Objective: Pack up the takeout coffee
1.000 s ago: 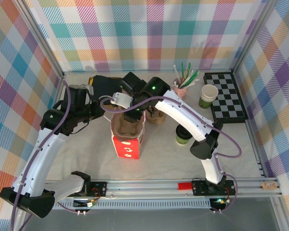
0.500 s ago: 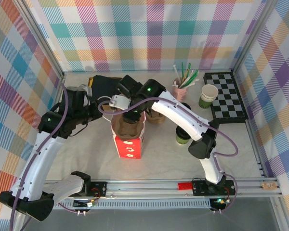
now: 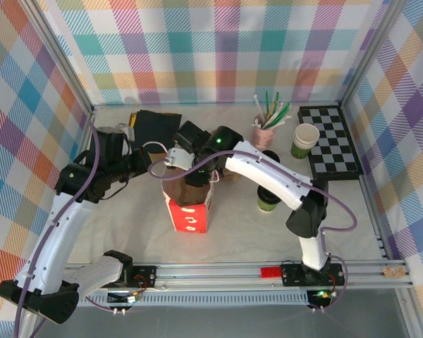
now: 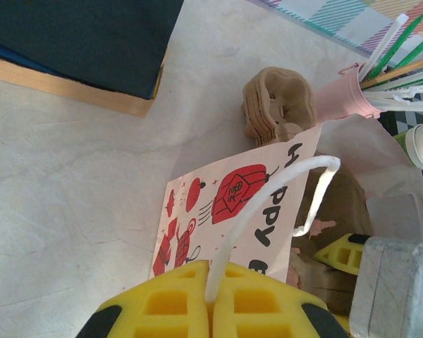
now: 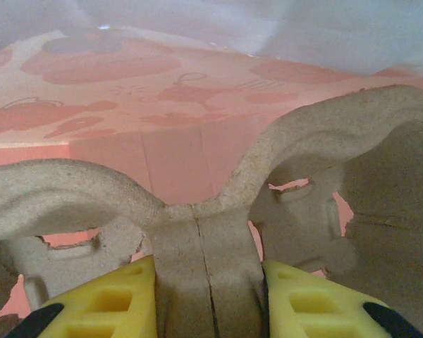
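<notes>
Green-banded takeout coffee [image 3: 268, 201]: small paper cup, pale body, black round lid on top.
Place: upright on the worktop [image 3: 240, 232], right of the paper bag and apart from it, partly hidden by the right arm.
Cup writing: too small to read.
Paper bag [image 3: 189, 213]: red and white, upright, mouth open, printed with red lanterns.
Bag writing: black letters "HAPPY" legible in the left wrist view, the rest cut off behind the yellow fingers.
Left gripper [image 4: 212, 303]: pressed together, pinching the bag's white cord handle [image 4: 321, 163].
Right gripper [image 5: 206, 278]: pinches the middle ridge of a brown pulp cup carrier [image 5: 324, 134], inside the bag's mouth, pink-printed bag wall just behind.
Spare carriers [image 4: 276, 102]: brown stack on the worktop behind the bag, near the pink straw cup.
Pink straw cup [image 3: 264, 131]: white and green straws, near the back wall.
Unlidded cup [image 3: 304, 141]: green band, white rim, just beside the checkerboard [image 3: 333, 144].
Dark book [image 3: 156, 121]: flat at the back left.
</notes>
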